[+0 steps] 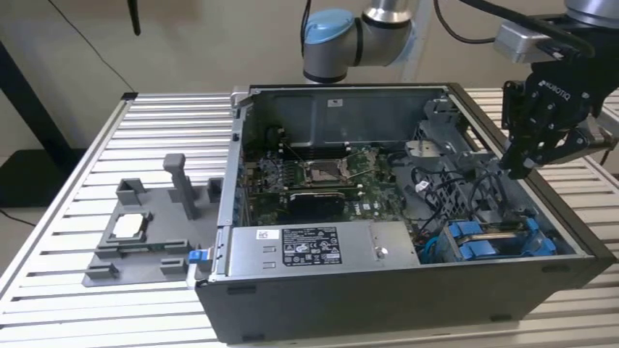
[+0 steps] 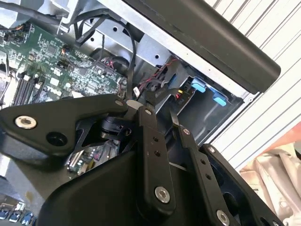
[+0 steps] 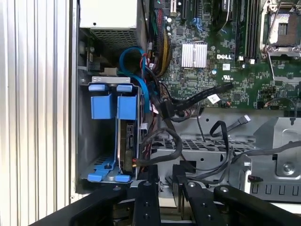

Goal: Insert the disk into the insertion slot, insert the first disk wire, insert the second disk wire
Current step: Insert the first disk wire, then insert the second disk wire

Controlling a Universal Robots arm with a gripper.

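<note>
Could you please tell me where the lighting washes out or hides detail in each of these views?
Exterior view: light is even, but the drive cage sits in shade. Second wrist view: the ribbed table is washed out nearly white. First wrist view: the heatsink glares, while the drive cage's inside is dark.

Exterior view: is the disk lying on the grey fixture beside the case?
No: the disk, framed in blue, stands inside the case near its corner at the exterior view's right, well apart from the grey fixture.
</note>
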